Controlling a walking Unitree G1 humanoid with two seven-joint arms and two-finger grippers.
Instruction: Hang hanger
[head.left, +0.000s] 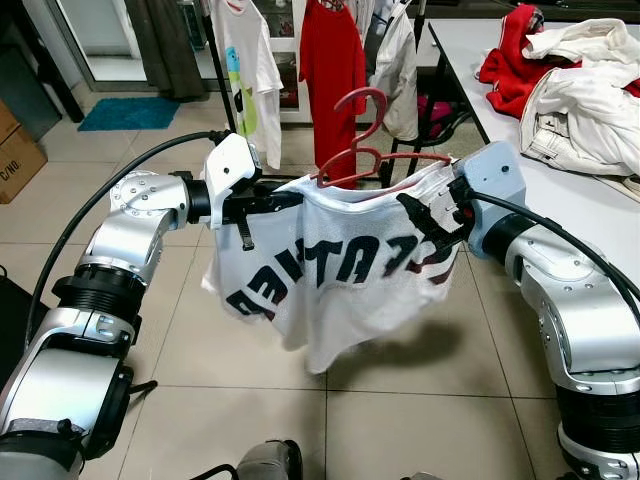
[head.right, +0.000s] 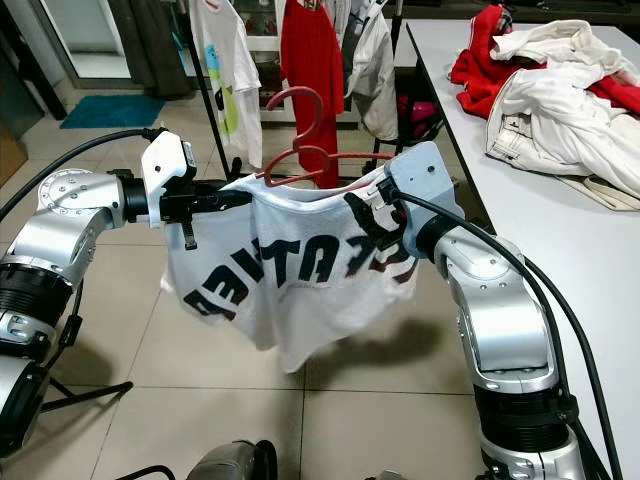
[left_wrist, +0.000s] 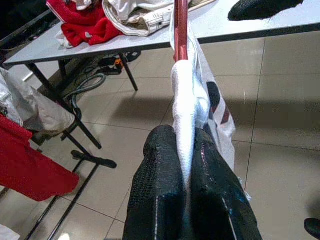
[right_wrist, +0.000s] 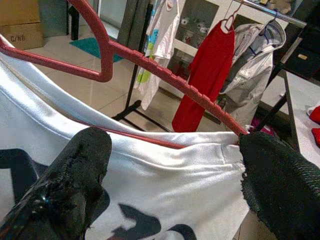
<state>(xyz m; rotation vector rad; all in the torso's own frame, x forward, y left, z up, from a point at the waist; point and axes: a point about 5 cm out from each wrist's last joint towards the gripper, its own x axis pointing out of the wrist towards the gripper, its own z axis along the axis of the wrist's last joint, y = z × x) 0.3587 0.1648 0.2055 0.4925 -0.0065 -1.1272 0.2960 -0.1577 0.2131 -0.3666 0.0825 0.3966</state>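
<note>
We've got the left end effector (left_wrist: 187, 200) pinching one shoulder of the white shirt (head.left: 330, 275). The right end effector (right_wrist: 170, 175) sits spread at the other shoulder. The red hanger (head.left: 365, 150) pokes up between them, with the clothes rack (head.left: 222, 75) behind.

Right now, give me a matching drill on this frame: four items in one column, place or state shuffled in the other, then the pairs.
Column A
1. red hanger
2. white T-shirt with dark lettering
3. red shirt
4. white jacket

Column B
a. lying on the table
b. hanging on the rack behind
c. hook up, threaded through the shirt's neck
d. held between left gripper, shut on it, and right gripper, open

Pairs: 1-c, 2-d, 3-b, 4-a
</note>
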